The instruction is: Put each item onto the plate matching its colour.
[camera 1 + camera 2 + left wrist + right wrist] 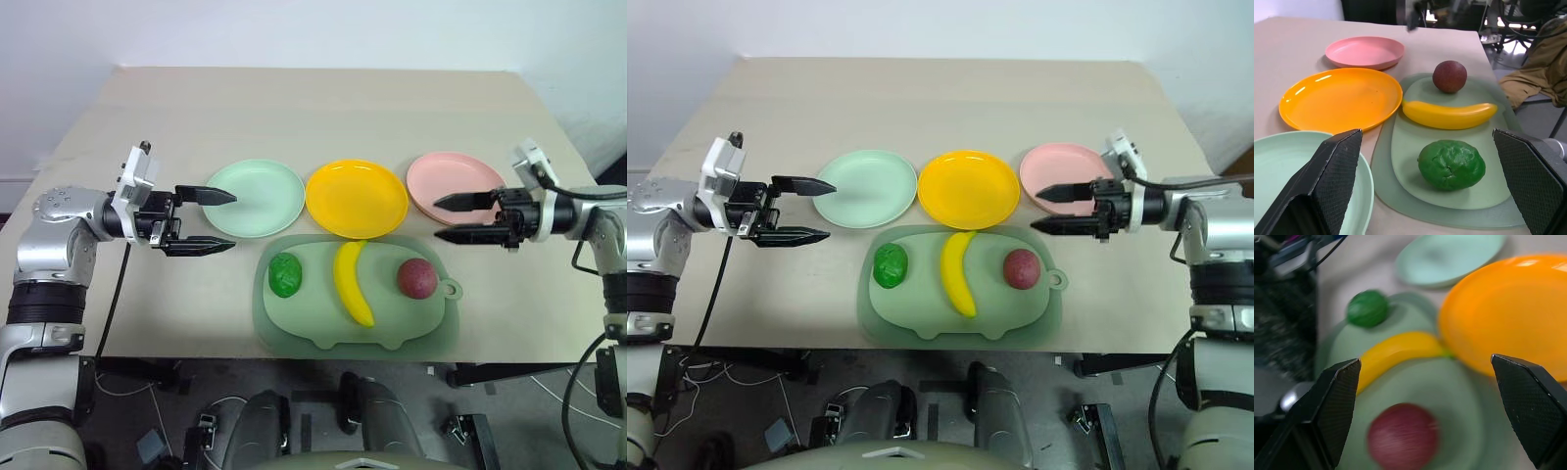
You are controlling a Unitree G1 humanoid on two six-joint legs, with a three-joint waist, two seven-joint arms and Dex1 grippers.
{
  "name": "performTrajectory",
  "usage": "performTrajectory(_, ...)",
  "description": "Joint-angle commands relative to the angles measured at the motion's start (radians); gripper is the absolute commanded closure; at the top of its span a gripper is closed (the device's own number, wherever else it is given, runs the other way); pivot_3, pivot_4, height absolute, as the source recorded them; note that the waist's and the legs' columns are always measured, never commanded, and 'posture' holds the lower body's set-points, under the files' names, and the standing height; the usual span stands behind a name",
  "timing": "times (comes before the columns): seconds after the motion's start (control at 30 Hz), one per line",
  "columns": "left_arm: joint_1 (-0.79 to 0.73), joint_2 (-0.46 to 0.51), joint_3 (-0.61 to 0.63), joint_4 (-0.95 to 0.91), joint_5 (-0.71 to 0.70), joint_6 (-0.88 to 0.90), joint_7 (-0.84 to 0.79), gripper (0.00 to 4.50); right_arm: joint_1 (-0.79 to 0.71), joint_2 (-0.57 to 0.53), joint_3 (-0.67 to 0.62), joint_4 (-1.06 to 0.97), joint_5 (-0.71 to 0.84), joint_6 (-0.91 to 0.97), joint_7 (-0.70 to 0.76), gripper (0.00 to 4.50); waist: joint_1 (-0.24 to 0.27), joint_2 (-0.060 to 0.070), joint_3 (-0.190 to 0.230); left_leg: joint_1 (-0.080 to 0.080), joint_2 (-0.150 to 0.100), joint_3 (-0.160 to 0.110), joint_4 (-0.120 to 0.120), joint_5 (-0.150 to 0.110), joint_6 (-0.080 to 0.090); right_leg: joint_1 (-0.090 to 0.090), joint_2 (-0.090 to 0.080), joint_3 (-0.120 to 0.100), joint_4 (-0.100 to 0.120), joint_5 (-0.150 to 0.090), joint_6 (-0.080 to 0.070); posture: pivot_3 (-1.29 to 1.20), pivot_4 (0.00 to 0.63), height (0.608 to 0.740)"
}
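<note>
Both the left gripper (217, 222) and right gripper (451, 218) are held wide apart, nothing grabbed, banana (353, 282) left on the mat (294, 323).

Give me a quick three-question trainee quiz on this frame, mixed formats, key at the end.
1. True or false: the banana already lies on the yellow plate.
2. Multiple choice: the green lump rests on A) the mint plate, B) the pale green mat, C) the bare table.
3. Fill in: the red-purple fruit belongs on the ___ plate.

Key: 1 false, it lies on the mat with its tip near that plate's rim. 2 B. 3 pink. Both the left gripper and right gripper are open and empty.
</note>
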Motion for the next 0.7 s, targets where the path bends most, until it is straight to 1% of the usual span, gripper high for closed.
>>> performTrajectory(0.03, -0.022, 0.014, -0.002, -0.006, -0.013, -0.014, -0.004, 0.03, 0.034, 0.001, -0.032, -0.105, 0.046, 0.011, -0.034, 0.0, -0.001, 0.0, 0.0, 0.0, 0.0, 0.0, 0.0, 0.0, 0.0, 0.0, 0.0, 0.0, 0.0, 0.0, 0.0, 0.0, 0.15, 0.74)
performTrajectory(0.17, -0.028, 0.027, -0.016, -0.008, -0.021, -0.008, -0.004, 0.03, 0.121, 0.017, -0.016, -0.209, 0.063, 0.006, -0.072, 0.0, -0.002, 0.0, 0.0, 0.0, 0.0, 0.0, 0.0, 0.0, 0.0, 0.0, 0.0, 0.0, 0.0, 0.0, 0.0, 0.0, 0.15, 0.74)
performTrajectory(0.27, -0.032, 0.033, -0.023, -0.003, -0.022, -0.008, -0.004, 0.03, 0.153, 0.027, -0.008, -0.236, 0.061, -0.008, -0.093, 0.0, -0.003, 0.0, 0.0, 0.0, 0.0, 0.0, 0.0, 0.0, 0.0, 0.0, 0.0, 0.0, 0.0, 0.0, 0.0, 0.0, 0.15, 0.74)
performTrajectory(0.43, -0.037, 0.032, -0.025, -0.006, -0.025, 0.0, -0.004, 0.03, 0.182, 0.04, 0.042, -0.221, 0.007, -0.092, -0.112, 0.0, -0.002, 0.0, 0.0, 0.0, 0.0, 0.0, 0.0, 0.0, 0.001, 0.0, 0.0, 0.0, 0.0, 0.0, 0.0, 0.0, 0.15, 0.74)
performTrajectory(0.57, -0.031, 0.032, -0.02, -0.02, -0.025, 0.008, -0.004, 0.03, 0.164, 0.069, 0.063, -0.177, -0.033, -0.169, -0.147, 0.0, -0.004, 0.0, 0.0, 0.0, 0.0, 0.0, 0.0, 0.0, 0.001, 0.0, 0.0, 0.0, 0.0, 0.0, 0.0, 0.0, 0.15, 0.74)
performTrajectory(0.7, -0.026, 0.04, -0.012, -0.033, -0.028, 0.014, -0.004, 0.03, 0.162, 0.072, 0.097, -0.137, -0.081, -0.251, -0.136, 0.0, -0.004, 0.0, 0.0, 0.0, 0.0, 0.0, 0.0, 0.0, 0.001, 0.0, 0.0, 0.0, 0.0, 0.0, 0.0, 0.0, 0.15, 0.74)
